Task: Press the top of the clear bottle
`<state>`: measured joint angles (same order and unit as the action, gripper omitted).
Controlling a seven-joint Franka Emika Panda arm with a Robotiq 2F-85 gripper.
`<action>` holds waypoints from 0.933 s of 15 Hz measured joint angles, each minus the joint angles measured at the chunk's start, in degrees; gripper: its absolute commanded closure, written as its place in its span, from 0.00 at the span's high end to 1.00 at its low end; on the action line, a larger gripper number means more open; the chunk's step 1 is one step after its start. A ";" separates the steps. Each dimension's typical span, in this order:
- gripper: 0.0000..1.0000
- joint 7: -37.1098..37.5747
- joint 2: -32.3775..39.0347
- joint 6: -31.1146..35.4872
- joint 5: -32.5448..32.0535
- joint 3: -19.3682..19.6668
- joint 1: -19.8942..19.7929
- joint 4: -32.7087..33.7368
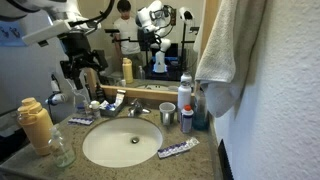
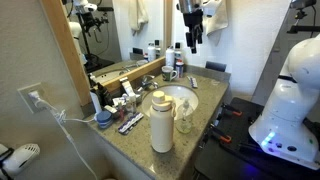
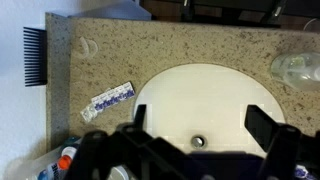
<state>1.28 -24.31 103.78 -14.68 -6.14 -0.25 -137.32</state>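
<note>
The clear bottle (image 1: pixel 62 149) stands on the granite counter beside the sink, next to a taller cream bottle (image 1: pixel 37 124). In an exterior view the clear bottle (image 2: pixel 184 116) is right of the cream bottle (image 2: pixel 160 124). In the wrist view it shows at the upper right edge (image 3: pixel 298 68). My gripper (image 2: pixel 192 44) hangs high above the sink, well away from the bottle. It also shows in an exterior view (image 1: pixel 82 72). In the wrist view its fingers (image 3: pixel 200 122) are spread wide and empty over the white basin (image 3: pixel 180 90).
A faucet (image 1: pixel 135 108), a white can (image 1: pixel 185 98), a metal cup (image 1: pixel 167 116) and small toiletries stand behind the basin. A toothpaste tube (image 3: pixel 108 100) lies on the counter. A black comb (image 3: pixel 33 55) lies at the counter's end. A towel (image 1: pixel 225 45) hangs by the wall.
</note>
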 measured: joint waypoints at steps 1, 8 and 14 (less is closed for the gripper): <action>1.00 0.00 0.00 0.00 0.00 0.00 0.00 0.00; 1.00 0.25 0.66 0.93 2.70 0.36 1.62 -0.60; 1.00 0.60 1.70 8.53 12.31 -0.02 6.06 -5.18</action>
<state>1.88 -22.62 112.31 -2.37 -6.16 5.82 -142.49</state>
